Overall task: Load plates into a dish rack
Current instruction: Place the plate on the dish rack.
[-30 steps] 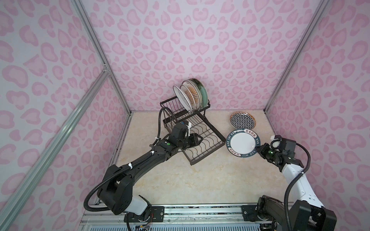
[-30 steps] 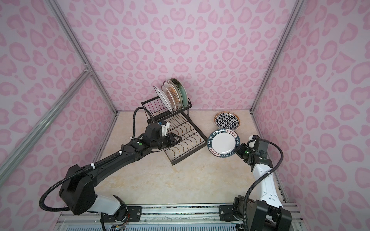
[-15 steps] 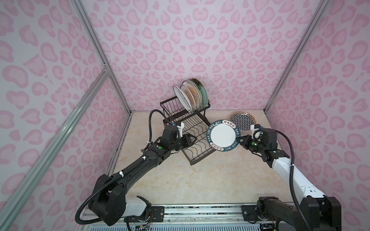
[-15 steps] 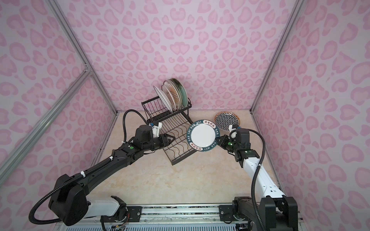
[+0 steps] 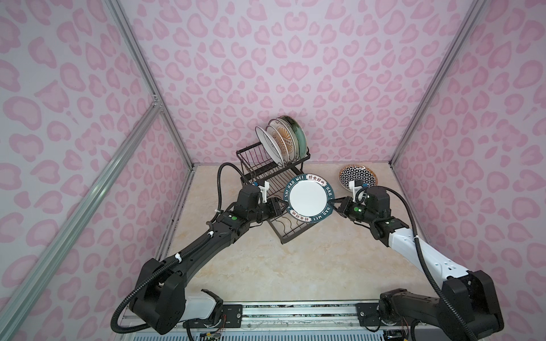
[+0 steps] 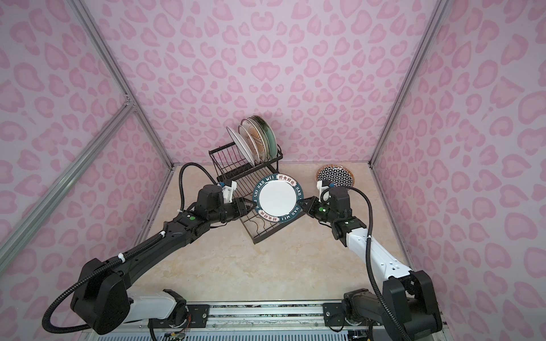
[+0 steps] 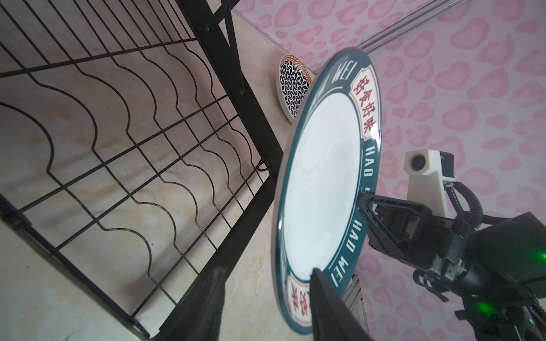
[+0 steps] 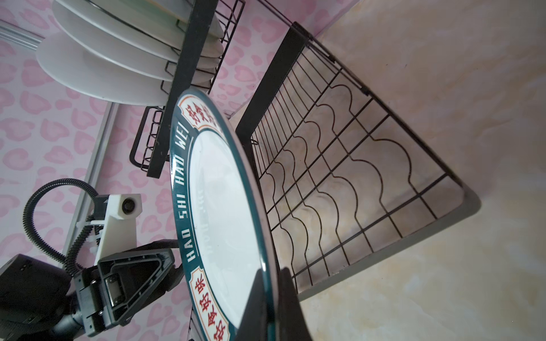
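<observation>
Reading HAO SHI HAO WEI, held plate point(image 5: 308, 197)

left gripper point(image 7: 265, 272) apparently half-open | right gripper point(image 8: 272, 271) clamped | both arms extended inward

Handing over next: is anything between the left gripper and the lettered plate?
Nothing visible. The left gripper is open, jaws straddling the rim of the lettered plate, opposite the right gripper clamped on it, over the dish rack.
</observation>
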You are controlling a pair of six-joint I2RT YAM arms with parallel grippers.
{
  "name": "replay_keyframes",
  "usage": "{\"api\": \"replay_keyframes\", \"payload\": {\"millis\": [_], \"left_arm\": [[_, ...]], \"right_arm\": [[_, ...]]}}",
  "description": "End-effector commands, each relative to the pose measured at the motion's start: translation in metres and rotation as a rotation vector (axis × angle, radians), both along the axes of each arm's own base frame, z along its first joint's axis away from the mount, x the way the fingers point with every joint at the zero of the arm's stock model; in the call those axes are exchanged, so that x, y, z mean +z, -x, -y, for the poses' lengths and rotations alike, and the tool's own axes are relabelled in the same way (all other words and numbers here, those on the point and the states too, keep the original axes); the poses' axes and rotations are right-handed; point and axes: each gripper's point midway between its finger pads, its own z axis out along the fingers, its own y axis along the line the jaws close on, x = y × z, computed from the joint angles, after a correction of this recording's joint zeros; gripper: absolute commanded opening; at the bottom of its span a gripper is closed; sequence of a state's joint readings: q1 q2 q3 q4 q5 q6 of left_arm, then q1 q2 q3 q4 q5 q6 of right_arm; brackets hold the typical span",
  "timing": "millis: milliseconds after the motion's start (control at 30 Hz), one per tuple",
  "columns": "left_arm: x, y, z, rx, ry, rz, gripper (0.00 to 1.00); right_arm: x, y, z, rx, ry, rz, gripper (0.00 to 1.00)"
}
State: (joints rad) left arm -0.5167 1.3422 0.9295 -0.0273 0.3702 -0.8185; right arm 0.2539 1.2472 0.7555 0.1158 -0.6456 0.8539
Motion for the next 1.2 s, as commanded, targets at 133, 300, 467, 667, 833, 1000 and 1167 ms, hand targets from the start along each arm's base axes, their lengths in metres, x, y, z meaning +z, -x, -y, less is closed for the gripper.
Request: {"api": "replay_keyframes", "payload": {"millis": [133, 300, 467, 667, 833, 1000, 1167], "left_arm": [[0.016, -0.001, 0.002, -0.008, 0.039, 0.052, 0.49], [0.021, 0.000, -0.001, -0.001, 0.051, 0.066, 0.48], [0.027, 0.002, -0.003, 0.001, 0.059, 0.084, 0.45], [0.025, 0.003, -0.005, 0.002, 0.057, 0.084, 0.32], [0.026, 0.004, -0.005, 0.004, 0.059, 0.086, 0.17], [0.027, 0.003, -0.006, 0.004, 0.059, 0.088, 0.05], [0.031, 0.003, -0.007, 0.002, 0.067, 0.096, 0.03]], "right_arm": [[0.023, 0.001, -0.028, 0.077, -0.086, 0.072, 0.00], [0.027, 0.004, -0.045, 0.122, -0.123, 0.075, 0.00], [0.026, 0.006, -0.055, 0.151, -0.157, 0.067, 0.00], [0.022, 0.007, -0.063, 0.180, -0.151, 0.058, 0.00], [0.018, 0.006, -0.062, 0.175, -0.139, 0.048, 0.00], [0.015, 0.006, -0.061, 0.174, -0.120, 0.038, 0.00], [0.020, 0.006, -0.063, 0.178, -0.135, 0.048, 0.05]]}}
